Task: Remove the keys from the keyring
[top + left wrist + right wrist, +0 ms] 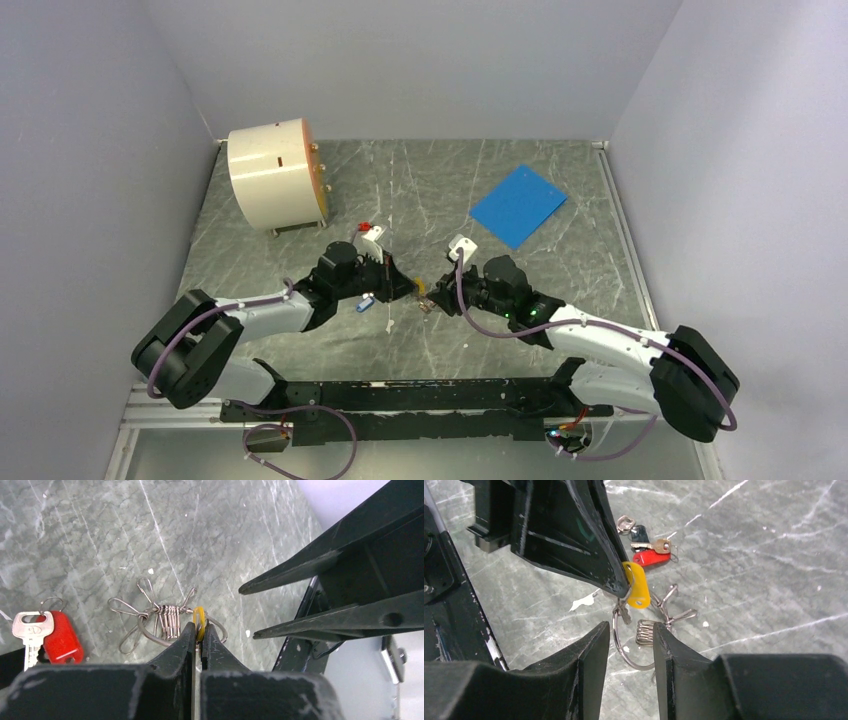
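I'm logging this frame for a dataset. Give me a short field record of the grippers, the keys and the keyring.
left gripper: shut on the yellow tag
right gripper: open, jaws either side of the keyring
keyring: between the two grippers, small wire loops attached
red-tagged key: on the table, apart from the keyring
yellow tag still threaded: cannot tell

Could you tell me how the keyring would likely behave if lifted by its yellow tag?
The keyring is thin wire, so probably light. Its loose loops would likely dangle and swing. The yellow tag, pinched in the left end effector, looks smooth and may slip.
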`<action>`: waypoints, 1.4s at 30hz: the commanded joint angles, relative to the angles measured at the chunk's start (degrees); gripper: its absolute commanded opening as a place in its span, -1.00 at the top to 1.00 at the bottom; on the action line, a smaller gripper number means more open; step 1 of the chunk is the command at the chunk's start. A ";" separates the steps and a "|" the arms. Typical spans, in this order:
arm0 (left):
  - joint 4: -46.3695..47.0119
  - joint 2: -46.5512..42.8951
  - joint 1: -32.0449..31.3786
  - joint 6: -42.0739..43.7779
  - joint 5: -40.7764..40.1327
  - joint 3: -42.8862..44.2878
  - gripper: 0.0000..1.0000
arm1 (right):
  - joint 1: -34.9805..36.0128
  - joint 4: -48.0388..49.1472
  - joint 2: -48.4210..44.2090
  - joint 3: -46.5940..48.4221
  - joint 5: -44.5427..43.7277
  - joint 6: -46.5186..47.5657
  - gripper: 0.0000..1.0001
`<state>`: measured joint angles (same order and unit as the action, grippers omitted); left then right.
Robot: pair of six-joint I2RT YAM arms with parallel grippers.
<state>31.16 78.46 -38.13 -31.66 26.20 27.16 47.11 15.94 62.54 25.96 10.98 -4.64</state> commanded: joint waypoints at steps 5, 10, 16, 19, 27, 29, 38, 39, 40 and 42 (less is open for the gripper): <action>10.36 -0.61 -0.43 -12.31 -5.15 -2.19 0.95 | 0.29 13.91 4.95 -2.65 -1.59 -10.86 0.18; 12.00 -1.44 -0.58 -13.17 -6.62 -3.33 0.95 | 0.35 16.67 9.66 -1.74 0.66 -10.71 0.18; 13.89 -0.97 -0.70 -13.85 -5.97 -3.67 0.95 | 0.22 17.13 12.52 -0.34 2.10 -8.73 0.18; 15.83 -0.69 -0.72 -14.73 -6.33 -4.39 0.95 | 0.24 17.18 14.04 0.53 3.04 -8.30 0.23; 15.73 -1.05 -0.64 -13.77 -7.30 -5.17 0.83 | 0.18 11.41 13.37 3.34 3.16 -4.84 0.87; 15.23 -1.49 -0.66 -12.87 -8.64 -5.74 0.74 | 0.17 6.23 12.37 5.03 4.31 -2.95 1.00; 15.46 -5.23 -0.48 -6.38 -12.96 -9.01 0.29 | 0.08 -18.43 11.98 15.80 8.12 7.83 1.00; 15.30 -5.77 -0.51 -5.24 -13.46 -9.50 0.25 | 0.08 -21.11 12.13 17.11 7.84 8.94 1.00; 15.30 -6.39 -0.46 -4.03 -13.96 -9.99 0.22 | 0.08 -23.53 12.32 18.48 7.64 10.16 1.00; 15.69 -7.44 -0.48 -0.90 -14.35 -11.04 0.19 | 0.09 -29.36 12.62 21.22 7.49 12.99 1.00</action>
<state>44.77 73.54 -38.54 -39.51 14.20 17.67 47.33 -1.39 75.96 40.84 17.32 1.26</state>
